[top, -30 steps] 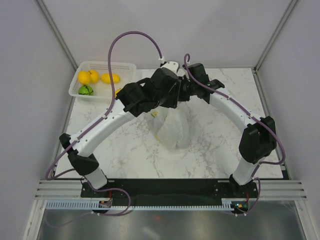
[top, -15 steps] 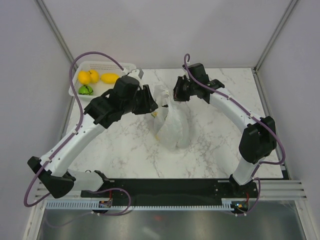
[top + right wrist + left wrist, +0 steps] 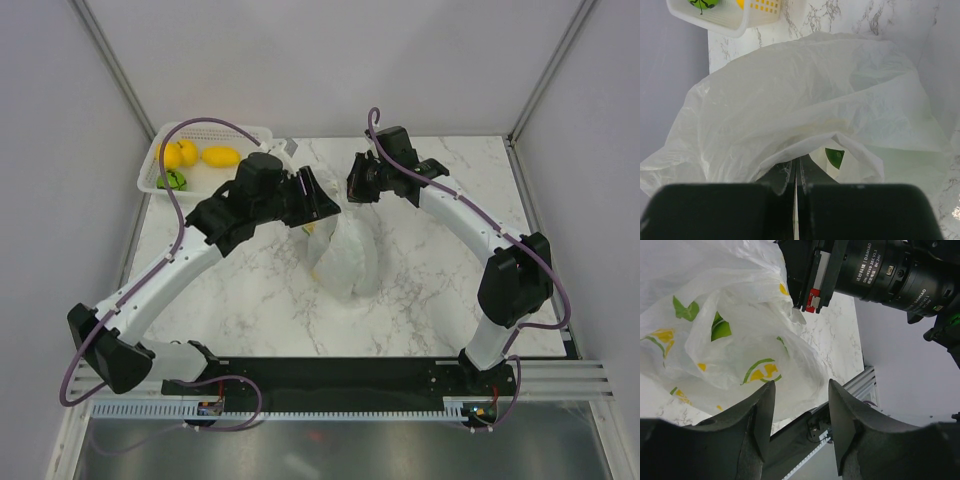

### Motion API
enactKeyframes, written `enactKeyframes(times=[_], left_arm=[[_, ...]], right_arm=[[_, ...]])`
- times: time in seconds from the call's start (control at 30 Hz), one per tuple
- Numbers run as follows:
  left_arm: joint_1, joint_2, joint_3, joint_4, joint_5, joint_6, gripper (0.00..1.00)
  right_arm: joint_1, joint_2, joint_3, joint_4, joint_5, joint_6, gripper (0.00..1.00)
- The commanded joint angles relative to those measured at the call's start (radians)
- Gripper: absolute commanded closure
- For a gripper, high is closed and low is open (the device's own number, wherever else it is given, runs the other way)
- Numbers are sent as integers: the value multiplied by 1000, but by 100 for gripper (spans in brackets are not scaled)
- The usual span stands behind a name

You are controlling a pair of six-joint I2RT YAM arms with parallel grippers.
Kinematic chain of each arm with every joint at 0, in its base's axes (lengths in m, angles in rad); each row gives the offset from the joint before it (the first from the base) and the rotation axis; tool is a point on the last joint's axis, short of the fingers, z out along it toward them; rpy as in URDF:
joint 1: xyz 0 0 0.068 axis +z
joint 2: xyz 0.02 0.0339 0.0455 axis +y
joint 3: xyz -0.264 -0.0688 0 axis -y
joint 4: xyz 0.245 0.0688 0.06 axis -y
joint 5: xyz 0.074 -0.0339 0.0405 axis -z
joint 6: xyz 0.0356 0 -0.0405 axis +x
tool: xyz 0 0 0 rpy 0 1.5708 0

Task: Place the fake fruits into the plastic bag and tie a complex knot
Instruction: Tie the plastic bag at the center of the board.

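The plastic bag [image 3: 348, 255] stands in the middle of the table, white with lemon and leaf prints. My right gripper [image 3: 353, 188] is shut on the bag's upper edge and holds it up; in the right wrist view the fingers [image 3: 796, 167] pinch the film of the bag [image 3: 805, 95]. My left gripper [image 3: 326, 204] is open and empty just left of the bag's top. In the left wrist view its fingers [image 3: 801, 405] stand apart below the bag [image 3: 740, 340]. Yellow fake fruits [image 3: 221, 156] and a green one [image 3: 172, 181] lie in the basket.
The white perforated basket [image 3: 150, 183] sits at the table's far left corner and also shows in the right wrist view [image 3: 725, 27]. Grey walls close the table's left, back and right sides. The black right arm [image 3: 890, 270] is close beside my left gripper.
My left arm pulled back leftward from over the bag, then moved right again to the bag's top. The right gripper and the bag have stayed put.
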Motion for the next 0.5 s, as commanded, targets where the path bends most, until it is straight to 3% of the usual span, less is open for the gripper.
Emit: enactKeyframes(times=[0.0, 0.17, 0.47], left_arm=[[5, 20, -3, 76, 39, -46, 47], [5, -10, -40, 76, 4, -79, 52], [23, -127, -150, 142, -36, -115, 40]], right_arm=[[4, -22, 28, 14, 11, -6, 100], [4, -20, 29, 7, 14, -11, 100], [4, -23, 21, 7, 14, -14, 100]])
